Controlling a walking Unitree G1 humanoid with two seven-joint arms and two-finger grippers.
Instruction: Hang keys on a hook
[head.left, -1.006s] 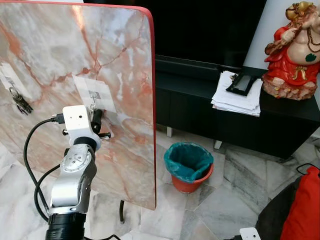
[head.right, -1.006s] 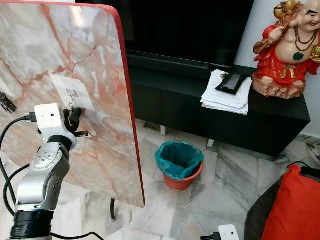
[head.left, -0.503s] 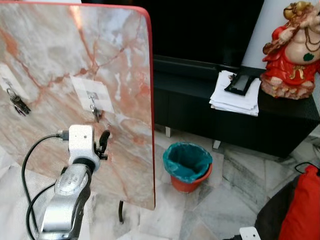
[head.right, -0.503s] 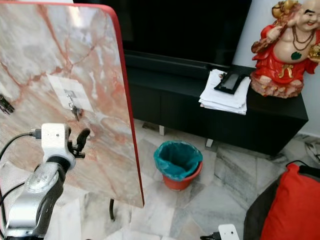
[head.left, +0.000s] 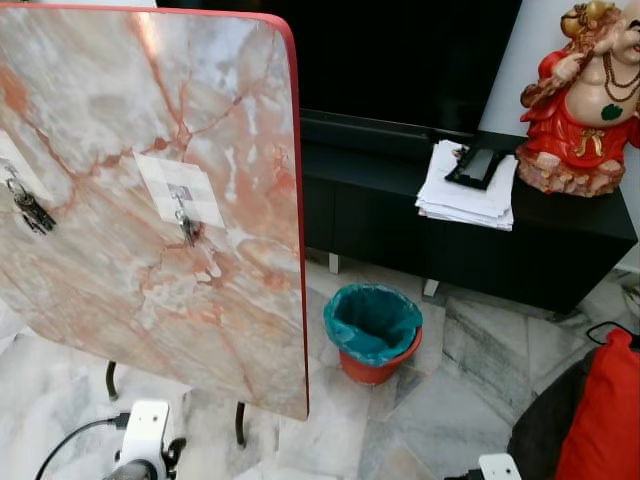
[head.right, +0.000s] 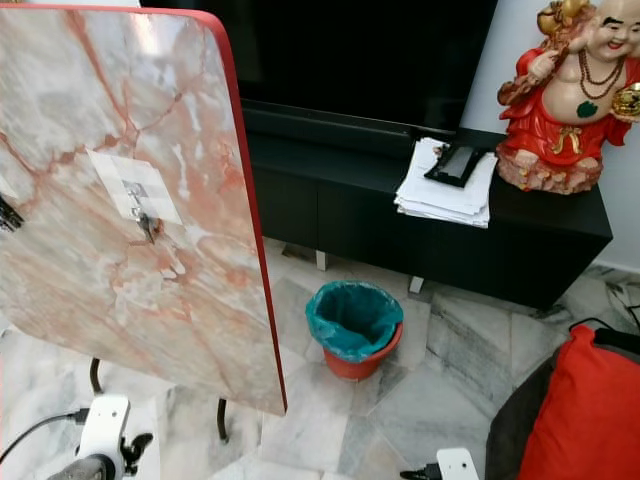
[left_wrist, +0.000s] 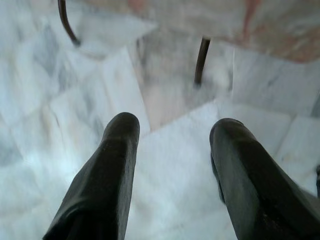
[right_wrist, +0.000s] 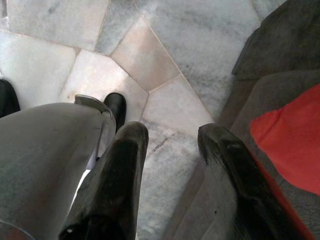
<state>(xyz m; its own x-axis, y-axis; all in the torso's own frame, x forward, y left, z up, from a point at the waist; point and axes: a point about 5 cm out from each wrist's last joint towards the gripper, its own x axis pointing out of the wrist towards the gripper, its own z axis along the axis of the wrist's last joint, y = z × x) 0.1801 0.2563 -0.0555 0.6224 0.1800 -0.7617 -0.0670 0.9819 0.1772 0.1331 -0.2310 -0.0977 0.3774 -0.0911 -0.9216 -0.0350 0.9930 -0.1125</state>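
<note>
Above the left gripper (left_wrist: 172, 132), well up the slab (head.left: 150, 200), the keys (head.left: 188, 230) dangle from a hook (head.left: 181, 195) set in a pale square patch (head.left: 180, 190). They hang free against the marble face, touched by nothing, so the task's main step looks done. A second bunch (head.left: 28, 212) hangs from another hook further toward the slab's far edge, away from the gripper.

Low at the frame's bottom edge, the left gripper sits beneath the slab's lower rim, its white wrist camera block (head.left: 145, 432) showing with a cable trailing off it. Its two black fingers (left_wrist: 107, 170) are spread wide with nothing between them; past their tips lie pale floor tiles (left_wrist: 165, 165) and two thin dark legs (left_wrist: 201, 62) of the slab's stand. That empty, parted pose, well apart from the keys, reads as an arm pulling clear of the finished work so it cannot knock the bunch off its hook.

Beside the right gripper (right_wrist: 172, 135), which points down at the floor, a grey trouser leg and a black shoe (right_wrist: 116, 106) sit on one side, and a grey seat with a red cushion (right_wrist: 287, 145) on the other. Its fingers are likewise spread and empty, the arm idle.

Beyond the slab's edge stand a red bin (head.left: 375, 330) with a teal liner, and a dark cabinet (head.left: 480, 250) bearing papers (head.left: 465, 190) and a red figurine (head.left: 585, 100).
</note>
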